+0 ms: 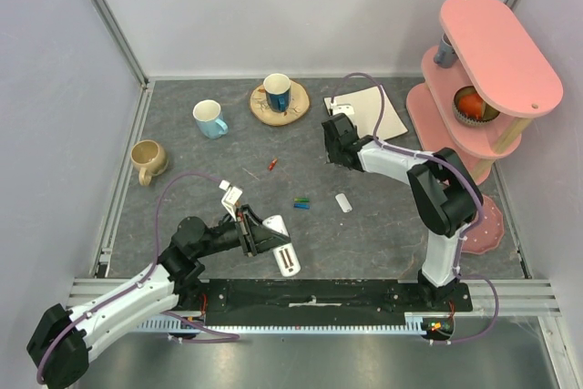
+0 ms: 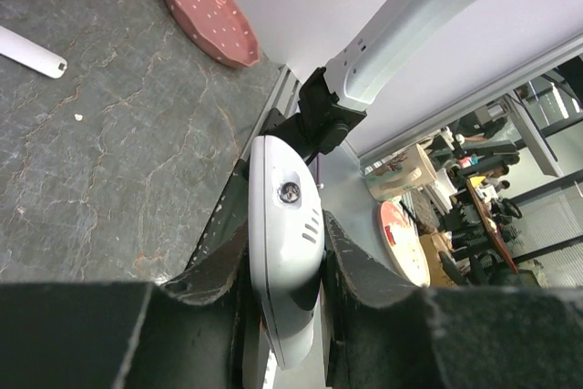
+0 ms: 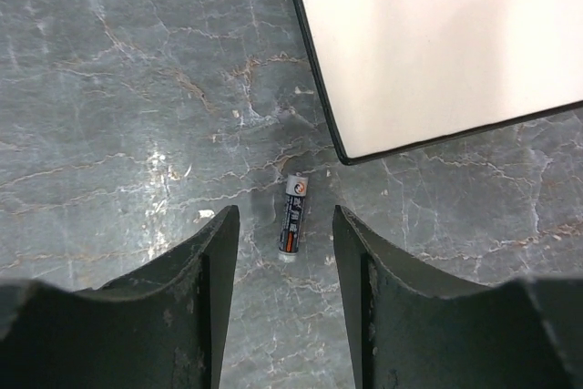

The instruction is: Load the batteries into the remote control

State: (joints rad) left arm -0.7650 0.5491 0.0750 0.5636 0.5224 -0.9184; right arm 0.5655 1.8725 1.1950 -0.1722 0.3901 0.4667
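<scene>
"While we look down from above, where's the remote [image 1: 288,259]?"

"At six o'clock well above the table [image 1: 182,202], clamped in the left pincer [image 1: 264,232], poking out toward five o'clock. A red battery [image 1: 272,165] lies near the middle, with a green and a blue battery [image 1: 301,204] side by side near it at five o'clock. All are well apart from the right pincer [image 1: 339,145], which hangs at one o'clock beside the white plate [image 1: 390,120]."

"And from the left wrist?"

"Both fingers [image 2: 364,280] press the remote [image 2: 281,198] on its long sides, so that pincer is closed on it. Whether the battery slot is open, I can't tell."

"The right wrist?"

"That pincer [image 3: 284,216] gapes wide over a fourth battery [image 3: 292,226]. It lies flat on the table between the fingers [image 3: 205,289], touching neither, just at seven o'clock of the plate's [image 3: 437,43] corner."

"So picking it up is the job in hand?"

"I'd judge so. It lies lengthwise along the gap, twelve to six, so the fingers would close across its round sides and it could roll or squirt free. Best drop straight down, centred, tips nearly on the table, then close slowly. Mind the plate's edge by the three o'clock finger."
</scene>
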